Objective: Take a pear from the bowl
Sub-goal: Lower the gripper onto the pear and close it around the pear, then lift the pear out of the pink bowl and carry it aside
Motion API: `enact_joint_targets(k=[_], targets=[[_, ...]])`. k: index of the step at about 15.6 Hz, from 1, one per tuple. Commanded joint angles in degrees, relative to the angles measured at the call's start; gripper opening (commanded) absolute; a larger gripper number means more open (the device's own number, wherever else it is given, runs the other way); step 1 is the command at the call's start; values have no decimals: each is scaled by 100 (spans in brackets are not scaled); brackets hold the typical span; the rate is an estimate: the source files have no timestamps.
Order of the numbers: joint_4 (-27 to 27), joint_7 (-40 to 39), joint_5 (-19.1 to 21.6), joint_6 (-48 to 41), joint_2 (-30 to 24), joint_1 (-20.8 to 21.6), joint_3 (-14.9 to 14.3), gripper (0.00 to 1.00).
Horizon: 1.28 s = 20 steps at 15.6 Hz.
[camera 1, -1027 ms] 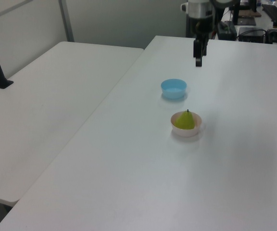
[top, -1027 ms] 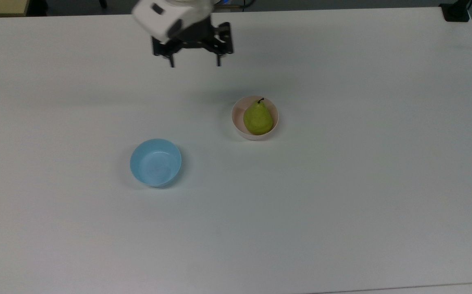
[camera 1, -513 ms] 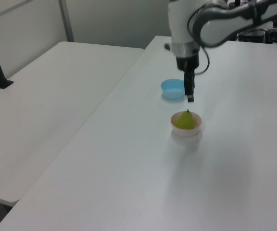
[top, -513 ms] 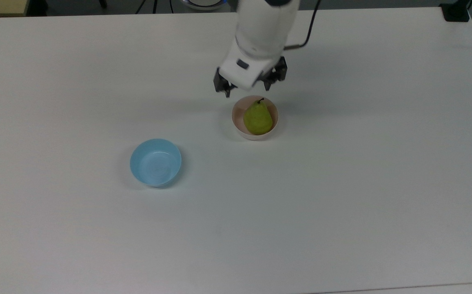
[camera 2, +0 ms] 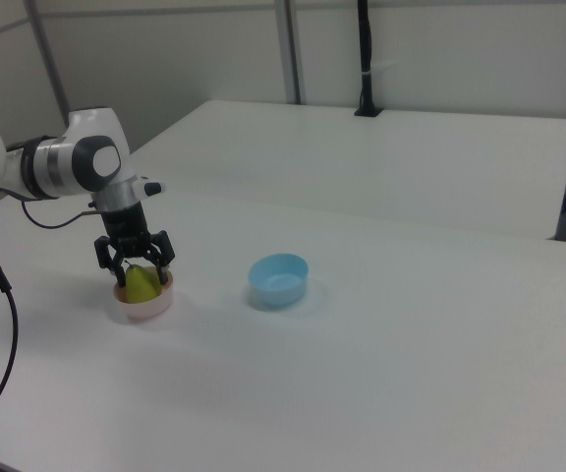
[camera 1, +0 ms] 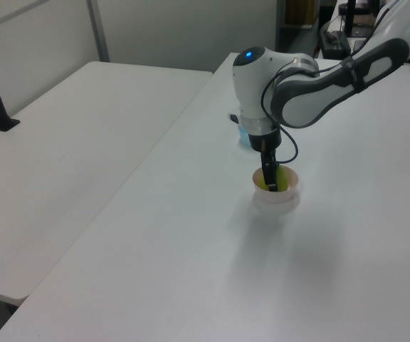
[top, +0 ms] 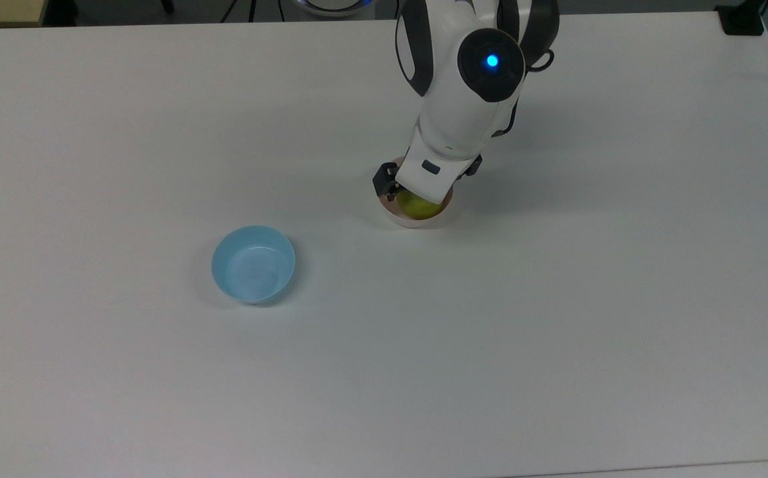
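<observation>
White table (top: 556,332) bears pink bowl (top: 417,220), blue bowl (top: 253,264).

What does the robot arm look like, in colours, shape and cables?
The white robot arm has rounded, glossy segments with dark grey bands at the joints and a round dark cap with a glowing blue light. A thin black cable loops beside its wrist. The black two-finger gripper has slim fingers under a white housing.

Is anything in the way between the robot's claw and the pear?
Nothing visible blocks it. The gripper is open and already down at the pink bowl, one finger on each side of the pear. The blue bowl sits apart on the table.
</observation>
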Motion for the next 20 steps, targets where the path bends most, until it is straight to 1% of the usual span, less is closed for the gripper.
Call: enact_joint_targets(k=[1, 2, 3, 4, 5, 6, 7, 9, 11, 13, 16, 17, 18, 20], targets=[[-118, -37, -228, 103, -33, 106, -99, 90], [-118, -54, -263, 103, -16, 106, -99, 84], [-118, -55, -281, 103, -15, 106, -90, 74], [-118, -63, -299, 103, -15, 106, -90, 62], [-118, -81, -299, 103, -15, 106, -90, 49], [-109, -246, -282, 94, -33, 106, -81, 30], [-109, -309, -255, 86, -50, 106, -81, 24], [-100, -318, -246, 24, -155, 89, -81, 24], [-118, -370, -211, -55, -445, 36, -72, 24], [-109, -642, -159, -475, -708, -51, -72, 24], [-126, -1152, 87, -897, -1060, -463, -20, 25], [-126, -1319, 88, -1090, -1122, -604, -20, 25], [-126, -1564, 88, -1275, -1149, -867, -11, 25], [-126, -1759, 88, -1303, -1140, -1236, -11, 25]])
